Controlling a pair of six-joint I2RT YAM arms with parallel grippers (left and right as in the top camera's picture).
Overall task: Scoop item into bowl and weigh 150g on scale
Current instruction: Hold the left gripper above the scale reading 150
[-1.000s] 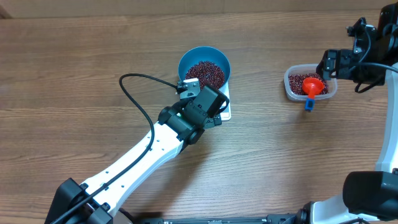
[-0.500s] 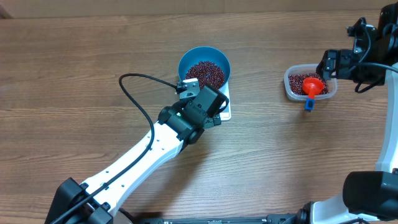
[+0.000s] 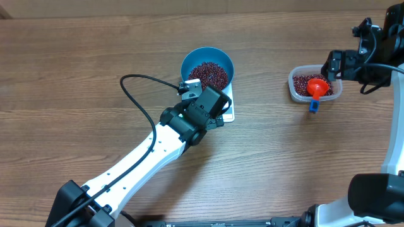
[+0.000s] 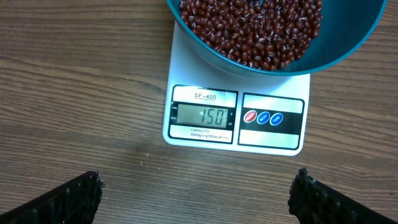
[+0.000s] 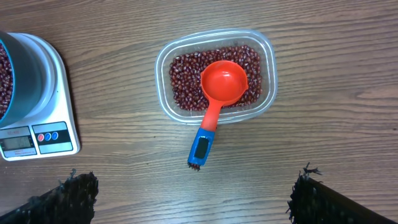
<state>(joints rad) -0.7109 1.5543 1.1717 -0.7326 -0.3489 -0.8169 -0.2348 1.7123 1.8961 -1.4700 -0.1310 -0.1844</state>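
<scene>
**beans in the blue bowl, scale reads 150**

your left wrist view gives you the detail: small glossy maroon beans (image 4: 249, 31), some with a pale stripe, lie as a loose heap in the smooth, round, bright blue bowl (image 4: 348, 43). the bowl sits on the flat white plastic scale (image 4: 205, 68) and overhangs its far edge. the display (image 4: 206, 115) shows 150, and three round buttons (image 4: 263, 117) sit just beside it. the overhead view cannot show you that reading, because the arm covers the panel.

from overhead, bowl and scale sit near the middle of the wood-grain table (image 3: 76, 63), and the tub is toward its right edge.

your right wrist view shows a clear rounded-rectangular plastic tub (image 5: 163, 65) with more beans, a red round-cupped scoop (image 5: 222, 84) lying on them, its blue-tipped handle (image 5: 202, 148) past the tub's rim.

your left gripper (image 4: 196, 199) and right gripper (image 5: 194, 193) both stand wide apart with nothing in them.
</scene>
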